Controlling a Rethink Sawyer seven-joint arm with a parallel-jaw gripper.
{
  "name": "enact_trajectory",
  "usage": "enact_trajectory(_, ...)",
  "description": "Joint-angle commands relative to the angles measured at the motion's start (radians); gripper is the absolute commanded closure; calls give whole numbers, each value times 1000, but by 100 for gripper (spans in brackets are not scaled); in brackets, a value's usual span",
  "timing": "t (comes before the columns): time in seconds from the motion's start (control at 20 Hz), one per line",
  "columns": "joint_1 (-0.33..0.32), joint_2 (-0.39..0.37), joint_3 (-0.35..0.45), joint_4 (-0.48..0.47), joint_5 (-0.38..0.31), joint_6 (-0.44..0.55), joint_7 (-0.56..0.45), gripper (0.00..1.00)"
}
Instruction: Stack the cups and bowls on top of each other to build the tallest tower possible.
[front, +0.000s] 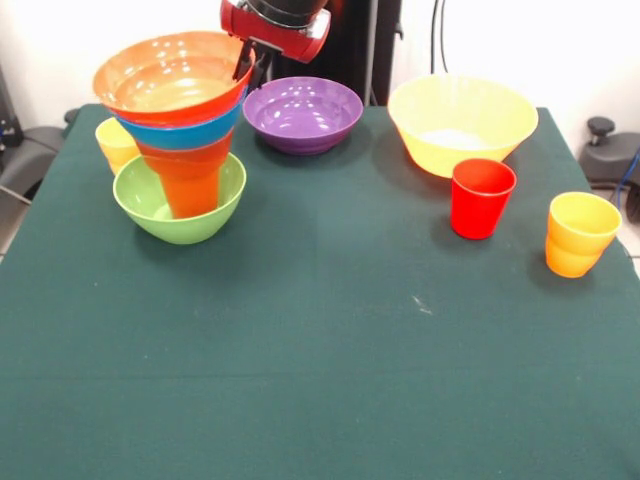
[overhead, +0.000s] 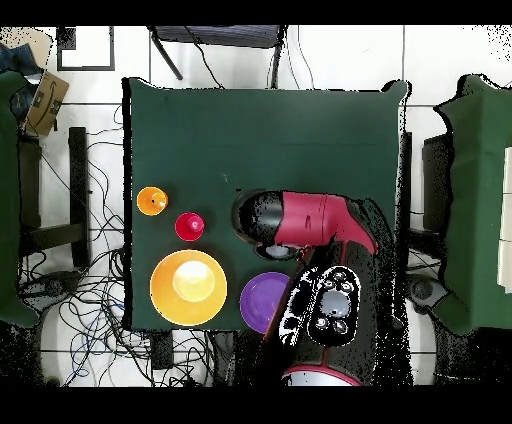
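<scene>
The tower stands at the left of the front view: a green bowl (front: 180, 210) as base, an orange cup (front: 192, 185) in it, then a blue bowl (front: 190, 133) and a wide shallow orange bowl (front: 170, 75) on top. My gripper (front: 250, 62) is at the far right rim of that top bowl, under the red arm head (front: 275, 25). A yellow cup (front: 115, 143) stands behind the tower. The purple bowl (front: 303, 113), big yellow bowl (front: 462, 122), red cup (front: 481, 197) and yellow-orange cup (front: 581, 233) stand apart on the table. In the overhead view the arm (overhead: 310, 220) hides the tower and gripper.
The green table cloth (front: 320, 350) spreads out in front of the objects. The overhead view shows the yellow-orange cup (overhead: 151, 200), red cup (overhead: 189, 226), yellow bowl (overhead: 188, 287) and purple bowl (overhead: 264, 300) along the table's left and bottom side, with cables on the floor.
</scene>
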Motion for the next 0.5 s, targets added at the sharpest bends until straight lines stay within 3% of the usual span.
enact_trajectory(0.05, 12, 41, 60, 73, -66, -95, 55, 100)
enact_trajectory(0.4, 16, 40, 54, 68, -73, -110, 55, 100)
enact_trajectory(0.45, 17, 39, 53, 68, -75, -114, 55, 0)
enact_trajectory(0.5, 16, 39, 53, 66, -75, -114, 54, 0)
